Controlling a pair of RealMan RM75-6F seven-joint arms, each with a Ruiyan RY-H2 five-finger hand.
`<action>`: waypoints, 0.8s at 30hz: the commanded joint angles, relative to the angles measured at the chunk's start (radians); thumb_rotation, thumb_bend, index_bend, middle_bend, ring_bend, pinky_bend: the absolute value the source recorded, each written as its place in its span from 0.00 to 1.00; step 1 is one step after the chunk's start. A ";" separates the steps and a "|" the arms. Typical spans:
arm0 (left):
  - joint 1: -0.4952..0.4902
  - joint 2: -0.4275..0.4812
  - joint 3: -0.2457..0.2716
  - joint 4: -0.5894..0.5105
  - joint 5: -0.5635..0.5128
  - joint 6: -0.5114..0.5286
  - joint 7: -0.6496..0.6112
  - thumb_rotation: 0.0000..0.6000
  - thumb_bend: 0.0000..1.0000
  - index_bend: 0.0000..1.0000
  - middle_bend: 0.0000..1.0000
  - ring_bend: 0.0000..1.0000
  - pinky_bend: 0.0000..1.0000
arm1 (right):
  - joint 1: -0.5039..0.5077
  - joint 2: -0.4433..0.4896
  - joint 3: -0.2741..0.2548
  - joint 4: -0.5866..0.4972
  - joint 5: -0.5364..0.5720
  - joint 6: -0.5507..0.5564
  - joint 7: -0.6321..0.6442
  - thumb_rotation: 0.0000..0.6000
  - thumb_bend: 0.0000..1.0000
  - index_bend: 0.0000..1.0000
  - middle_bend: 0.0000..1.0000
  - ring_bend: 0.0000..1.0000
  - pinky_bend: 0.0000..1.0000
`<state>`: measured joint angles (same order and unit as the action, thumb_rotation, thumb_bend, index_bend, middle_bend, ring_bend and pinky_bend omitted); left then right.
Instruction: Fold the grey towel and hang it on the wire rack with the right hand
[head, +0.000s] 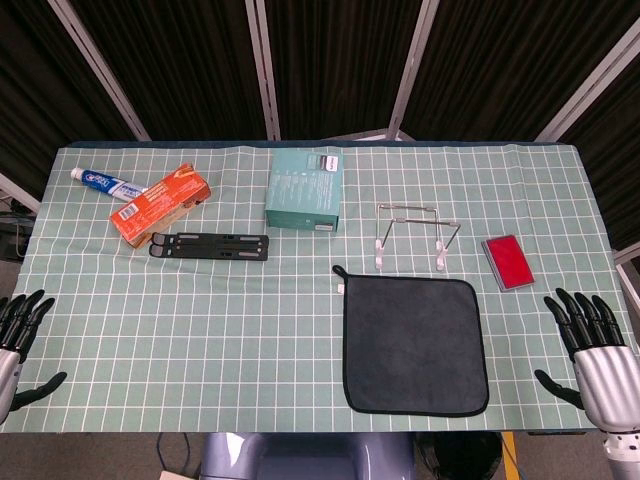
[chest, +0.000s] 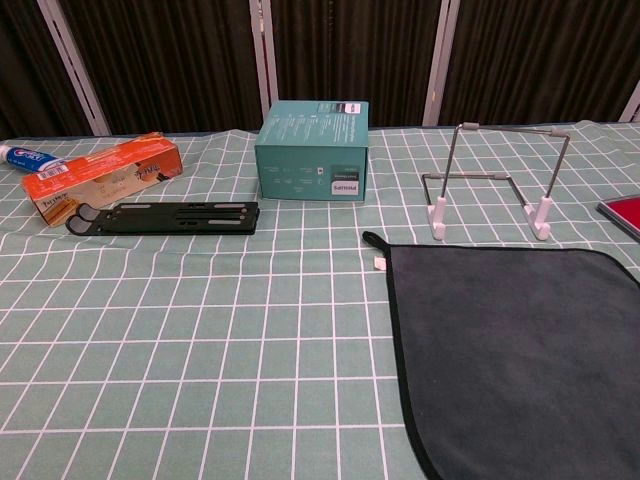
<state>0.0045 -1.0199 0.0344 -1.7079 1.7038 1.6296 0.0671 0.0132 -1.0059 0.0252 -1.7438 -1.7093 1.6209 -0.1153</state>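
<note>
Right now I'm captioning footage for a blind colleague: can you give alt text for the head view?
A dark grey square towel lies flat and unfolded on a green checked tablecloth, just in front of a small wire rack. The left robot hand and right robot hand hover open over the table's near corners, holding nothing.

Greens, greys and one bright red on my table

The tablecloth (head: 250, 320) is pale green with a white grid; my towel (head: 415, 345) is dark grey with black edging; the box (head: 306, 190) is teal; the carton (head: 160, 203) is orange and white; the tube (head: 108, 185) is white with blue; the folding stand (head: 210, 246) is black; the rack (head: 415, 238) is silvery with white feet; the flat case (head: 507, 262) is red; my right hand (head: 592, 345) has black fingers and a silver palm.
</note>
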 joint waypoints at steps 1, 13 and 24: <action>0.000 -0.001 0.000 0.002 0.000 -0.001 0.001 1.00 0.00 0.00 0.00 0.00 0.00 | 0.000 -0.001 -0.002 0.000 0.000 -0.003 -0.003 1.00 0.00 0.00 0.00 0.00 0.00; -0.010 -0.020 -0.018 0.007 -0.046 -0.030 0.036 1.00 0.00 0.00 0.00 0.00 0.00 | 0.131 -0.059 -0.126 0.072 -0.203 -0.273 -0.023 1.00 0.18 0.23 0.00 0.00 0.00; -0.020 -0.048 -0.029 0.022 -0.095 -0.068 0.085 1.00 0.00 0.00 0.00 0.00 0.00 | 0.211 -0.249 -0.163 0.217 -0.251 -0.398 0.017 1.00 0.30 0.38 0.00 0.00 0.00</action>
<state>-0.0140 -1.0657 0.0073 -1.6891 1.6127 1.5656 0.1514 0.2147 -1.2348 -0.1299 -1.5431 -1.9556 1.2356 -0.0965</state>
